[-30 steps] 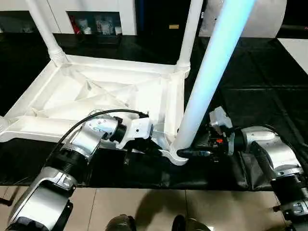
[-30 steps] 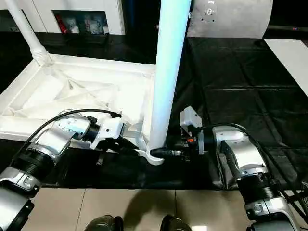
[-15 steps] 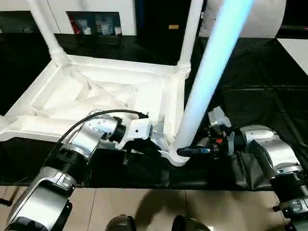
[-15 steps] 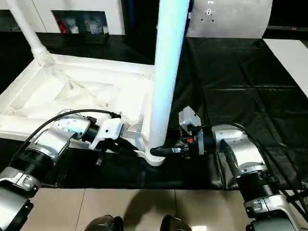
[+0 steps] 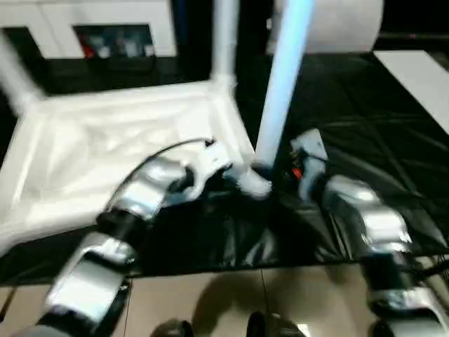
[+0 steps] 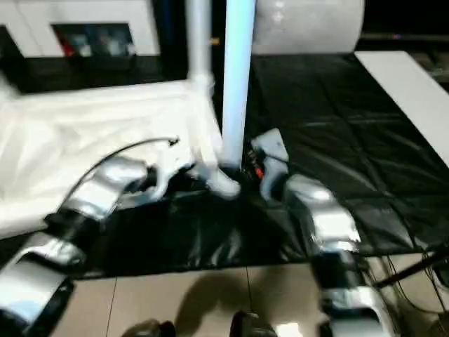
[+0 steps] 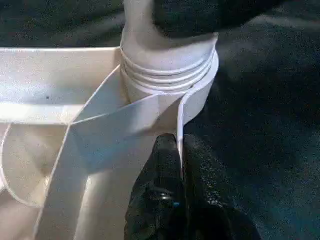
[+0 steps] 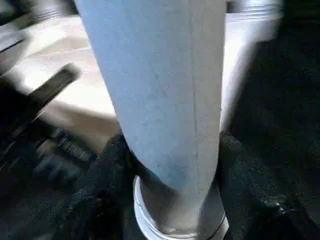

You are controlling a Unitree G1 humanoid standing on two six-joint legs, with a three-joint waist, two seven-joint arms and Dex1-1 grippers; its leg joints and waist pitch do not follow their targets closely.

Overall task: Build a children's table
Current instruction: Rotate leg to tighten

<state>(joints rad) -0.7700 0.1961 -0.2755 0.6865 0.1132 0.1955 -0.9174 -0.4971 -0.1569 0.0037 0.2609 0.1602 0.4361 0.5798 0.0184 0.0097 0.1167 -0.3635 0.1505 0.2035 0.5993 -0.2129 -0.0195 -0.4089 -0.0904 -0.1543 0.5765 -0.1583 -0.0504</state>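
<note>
The white children's table (image 5: 105, 147) lies upside down on a black sheet (image 5: 365, 119), ribbed underside up. 3 legs can be counted standing in its corner sockets: 1 at the far left corner (image 5: 14, 74), 1 at the far right corner (image 5: 224, 42), and 1 at the near right corner (image 5: 284, 77). The left gripper (image 7: 175, 150) has its 2 black fingers pressed together on the thin rim of the table beside the near right socket (image 7: 170, 75). The right gripper (image 8: 170, 165) has 1 finger on each side of the near right leg, low down by the socket, clamped on it.
</note>
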